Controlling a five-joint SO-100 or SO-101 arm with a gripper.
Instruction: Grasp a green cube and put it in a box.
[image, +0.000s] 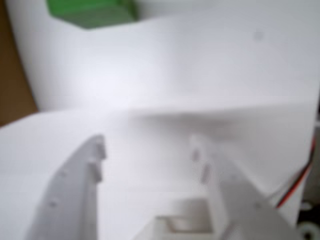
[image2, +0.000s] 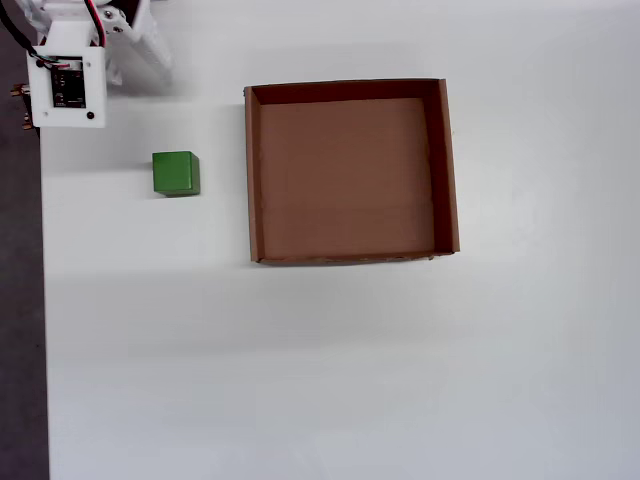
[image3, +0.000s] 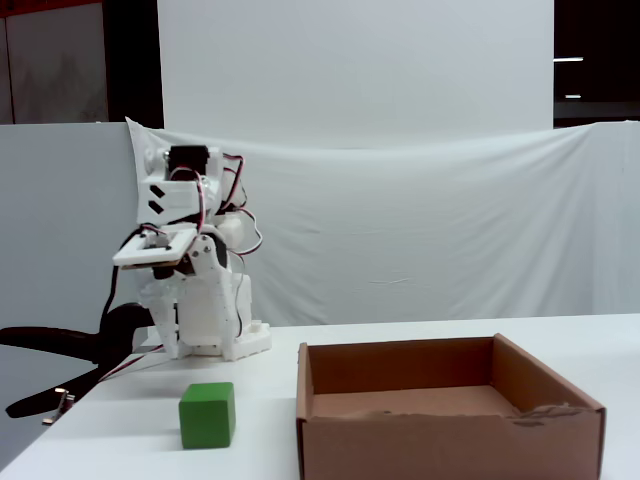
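1. Fingers (image: 75, 190) of the gripper (image: 150, 155) are spread apart and released in the wrist view, with bare white surface visible in the gap between them and nothing held
2. Both fingers are white plastic and enter the wrist view from its lower edge; red and black wires (image: 295, 187) run along the lower right corner of that view
3. Landmark for all positions below: the box (image2: 255, 170), a shallow brown cardboard tray with low walls and a flat brown floor, resting on the white table (image2: 350, 370)
4. Green cube (image2: 176, 173): in the overhead view it sits on the table to the left of the box, near its left wall but not touching it, and level with the middle of that wall
5. In the fixed view the green cube stands flat on the table just left of the box's front left corner, apart from the cardboard
6. In the wrist view the green cube shows only as a blurred green shape at the top edge, well beyond the fingertips and left of their centre line
7. Arm (image3: 190, 290): in the fixed view it is folded up on its base, behind and to the left of the box, farther from the box than the cube is
8. In the overhead view the arm occupies the top left corner, up and left of the box, and clear of the cube
9. Box interior holds no object in either the overhead or the fixed view
10. White cloth (image3: 420, 220) hangs behind the table beyond the box in the fixed view
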